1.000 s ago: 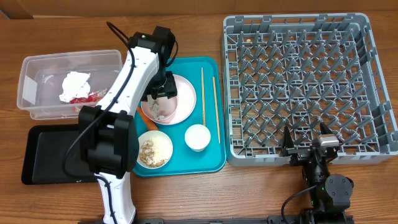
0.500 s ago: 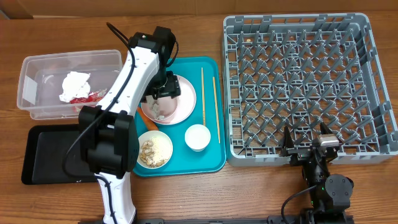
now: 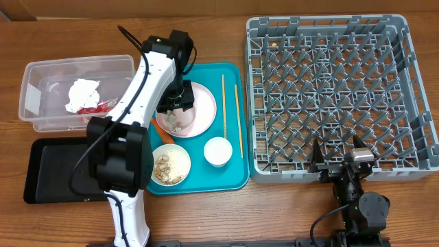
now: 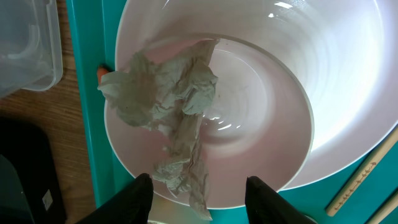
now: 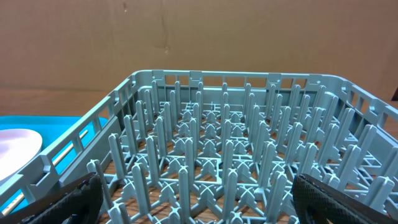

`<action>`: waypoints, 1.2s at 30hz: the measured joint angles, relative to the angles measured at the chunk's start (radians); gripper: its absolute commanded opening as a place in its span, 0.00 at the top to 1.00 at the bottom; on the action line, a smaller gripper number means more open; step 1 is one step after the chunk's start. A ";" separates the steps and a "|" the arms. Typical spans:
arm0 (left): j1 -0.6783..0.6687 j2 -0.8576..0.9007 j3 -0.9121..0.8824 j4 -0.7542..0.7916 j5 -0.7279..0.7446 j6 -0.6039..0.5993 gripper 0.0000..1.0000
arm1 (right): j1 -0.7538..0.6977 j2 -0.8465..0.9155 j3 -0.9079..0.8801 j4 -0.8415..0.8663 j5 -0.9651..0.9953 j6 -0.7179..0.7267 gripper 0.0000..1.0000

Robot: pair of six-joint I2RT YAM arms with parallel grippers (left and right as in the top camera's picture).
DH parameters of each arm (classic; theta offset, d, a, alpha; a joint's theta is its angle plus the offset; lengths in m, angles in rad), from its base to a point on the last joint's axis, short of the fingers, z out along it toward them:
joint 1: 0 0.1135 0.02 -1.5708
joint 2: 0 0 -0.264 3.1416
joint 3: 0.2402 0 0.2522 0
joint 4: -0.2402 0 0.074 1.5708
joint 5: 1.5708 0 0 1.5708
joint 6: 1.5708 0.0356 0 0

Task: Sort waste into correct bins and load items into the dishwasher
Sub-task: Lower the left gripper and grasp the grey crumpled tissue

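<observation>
**Overhead view.** The pale pink plate (image 3: 204,110) is round and glossy. It sits in the far-left part of the teal tray (image 3: 230,180), and the left arm (image 3: 147,82) hides its left portion. The left gripper (image 3: 180,103) hangs over the plate. A whitish bowl (image 3: 171,167) holding rice and peanut scraps occupies the tray's near-left corner, with the small white cup (image 3: 218,151) just beside it. The white napkin (image 3: 82,92) and red-and-silver wrapper (image 3: 99,106) lie in the clear tub (image 3: 75,65) at the tabletop's left edge. A pale patch on the tub's left end is too small to read. The grey dish rack (image 3: 336,89) fills the tabletop's right side.

**Left wrist view.** A crumpled greyish paper (image 4: 168,106) lies in the pale dish. It rests in a bowl set on the plate. The fingers (image 4: 140,199) stand apart, with the paper's lower tail between them. An orange carrot (image 4: 101,73) tip shows at the rim, and the rest of it is hidden.

**Right wrist view.** The right gripper (image 5: 196,186) is spread wide and empty, facing the rack. Only its fingertips show, at the lower corners.
</observation>
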 measured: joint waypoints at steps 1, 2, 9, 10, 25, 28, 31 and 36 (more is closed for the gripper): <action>0.000 0.000 0.000 0.000 0.000 0.000 0.50 | 0.000 0.000 0.000 0.000 0.000 0.000 0.00; 0.000 0.000 0.000 0.000 0.000 0.000 0.50 | 0.000 0.000 0.000 0.000 0.000 0.000 0.00; 0.000 0.000 -0.033 0.025 -0.001 0.000 0.46 | 0.000 0.000 0.000 0.000 0.000 0.000 0.00; 0.000 0.000 -0.045 0.036 -0.001 0.000 0.45 | 0.000 0.000 0.000 0.000 0.000 0.000 0.00; 0.000 0.001 -0.149 0.140 -0.018 -0.001 0.50 | 0.000 0.000 0.000 0.000 0.000 0.000 0.00; 0.001 0.001 -0.183 0.151 -0.021 -0.003 0.87 | 0.000 0.000 0.000 -0.001 0.000 0.000 0.00; 0.008 0.001 -0.193 0.150 -0.023 -0.006 0.96 | 0.000 0.000 0.000 -0.001 0.000 0.000 0.00; 0.019 0.001 -0.191 0.129 -0.027 -0.007 0.96 | 0.000 0.000 0.000 -0.001 0.000 0.000 0.00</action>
